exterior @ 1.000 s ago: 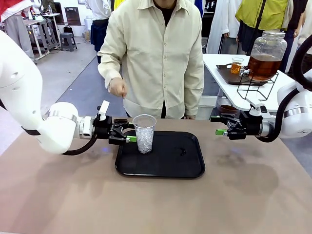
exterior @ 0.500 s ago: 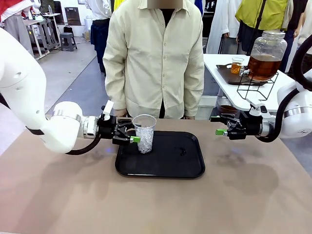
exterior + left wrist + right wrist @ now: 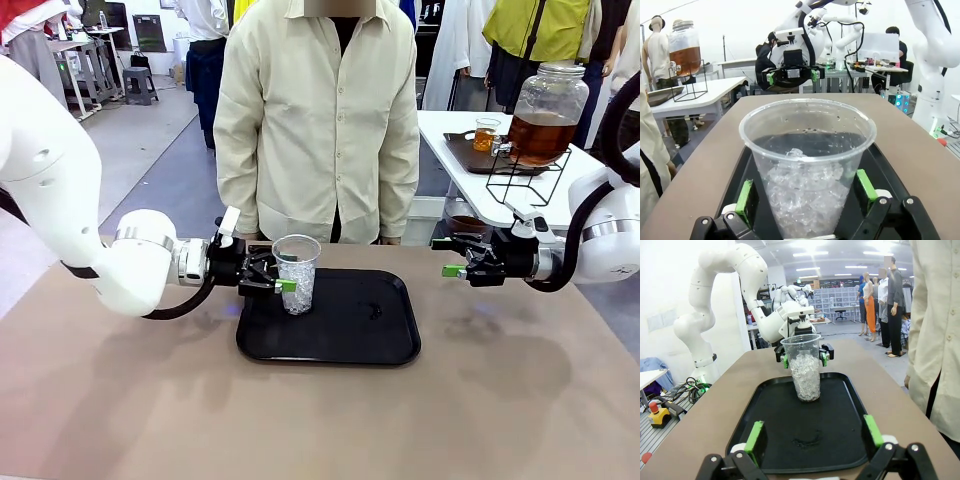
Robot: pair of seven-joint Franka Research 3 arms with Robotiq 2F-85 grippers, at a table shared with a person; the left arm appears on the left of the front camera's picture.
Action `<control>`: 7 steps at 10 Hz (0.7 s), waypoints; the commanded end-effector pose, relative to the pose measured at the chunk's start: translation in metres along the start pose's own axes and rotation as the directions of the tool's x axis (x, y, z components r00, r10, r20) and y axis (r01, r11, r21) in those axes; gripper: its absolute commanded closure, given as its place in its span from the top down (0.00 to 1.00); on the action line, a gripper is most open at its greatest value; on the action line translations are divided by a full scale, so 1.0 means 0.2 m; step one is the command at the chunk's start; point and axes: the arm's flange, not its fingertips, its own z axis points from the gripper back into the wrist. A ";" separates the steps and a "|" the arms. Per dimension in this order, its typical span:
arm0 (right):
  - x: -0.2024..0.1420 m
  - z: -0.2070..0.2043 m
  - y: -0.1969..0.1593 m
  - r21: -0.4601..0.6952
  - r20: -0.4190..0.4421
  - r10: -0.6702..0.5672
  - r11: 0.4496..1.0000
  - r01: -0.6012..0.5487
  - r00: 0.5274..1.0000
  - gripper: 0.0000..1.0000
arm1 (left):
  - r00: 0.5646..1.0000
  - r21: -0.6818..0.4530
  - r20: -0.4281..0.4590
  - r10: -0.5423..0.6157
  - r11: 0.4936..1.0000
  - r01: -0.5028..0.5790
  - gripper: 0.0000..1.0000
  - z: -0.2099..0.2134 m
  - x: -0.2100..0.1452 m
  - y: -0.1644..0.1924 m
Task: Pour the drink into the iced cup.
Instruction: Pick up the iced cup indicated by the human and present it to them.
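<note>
Tan tabletop [image 3: 520,400] runs across to a person in a cream shirt [image 3: 320,120] standing at the far edge. A black tray [image 3: 350,340] holds the iced cup [image 3: 296,275], upright and clear plastic. The left gripper [image 3: 283,276] straddles the cup, its jaws spread with a green pad on each side and a narrow gap between pad and wall. The right gripper [image 3: 447,257] hangs unclenched and empty beside the tray's right end. The drink [image 3: 540,135] – amber – sits in a glass jar [image 3: 548,85] on a wire stand [image 3: 530,175] on the white side table [image 3: 470,170], and in a small cup [image 3: 487,133] beside it.
</note>
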 end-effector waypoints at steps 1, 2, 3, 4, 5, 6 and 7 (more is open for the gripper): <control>0.01 -0.01 0.00 0.003 0.000 0.002 1.000 -0.002 1.000 1.00 | 1.000 0.034 0.007 0.018 0.999 -0.018 1.00 -0.04 0.00 0.01; 0.01 -0.01 0.00 0.003 0.000 0.002 1.000 -0.002 1.000 1.00 | 1.000 0.035 0.002 0.019 0.999 -0.019 1.00 -0.05 0.00 0.01; 0.01 -0.01 0.00 0.003 0.000 0.002 1.000 -0.002 1.000 1.00 | 1.000 0.035 -0.003 0.018 0.999 -0.018 1.00 -0.05 0.00 0.01; 0.01 -0.01 0.00 0.003 0.000 0.002 1.000 -0.002 1.000 1.00 | 0.999 0.029 -0.002 0.033 0.999 -0.033 1.00 -0.05 0.01 0.01; 0.01 -0.01 0.00 0.003 0.000 0.002 1.000 -0.002 1.000 1.00 | 0.998 0.026 -0.020 0.056 0.998 -0.056 0.80 -0.06 0.00 0.01; 0.01 -0.01 0.00 0.003 0.000 0.002 1.000 -0.002 1.000 1.00 | 0.999 0.019 -0.027 0.024 1.000 -0.023 0.60 -0.05 0.00 0.01; 0.01 -0.01 0.00 0.003 0.000 0.002 1.000 -0.002 1.000 1.00 | 0.999 0.019 -0.029 0.034 0.999 -0.033 0.60 -0.05 0.00 0.01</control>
